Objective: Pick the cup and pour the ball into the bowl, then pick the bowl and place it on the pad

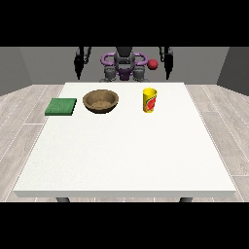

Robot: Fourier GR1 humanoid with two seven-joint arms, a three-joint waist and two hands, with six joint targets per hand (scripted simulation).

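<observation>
The cup (150,100), yellow with a red mark on its side, is seen standing upright on the white table (126,155), towards the far edge and right of centre. A small red ball (153,64) is seen above and beyond the cup, level with the robot's chest, clear of the cup's mouth; whether it is in the air or resting on something cannot be told. The brown bowl (100,101) is set to the left of the cup, well apart from it, and the green pad (61,106) lies further left, just beside the bowl, at the table's left edge.

Nothing is held. The hand at the view's right (168,65) and the hand at the view's left (79,65) are held up beside the body, behind the far edge; how their fingers lie cannot be told.

The first step is judged not yet begun: the cup is untouched. A reach by the hand at the view's right is called for next, over the far edge and down to the cup's side, with the cup kept upright until it is brought over the bowl.
</observation>
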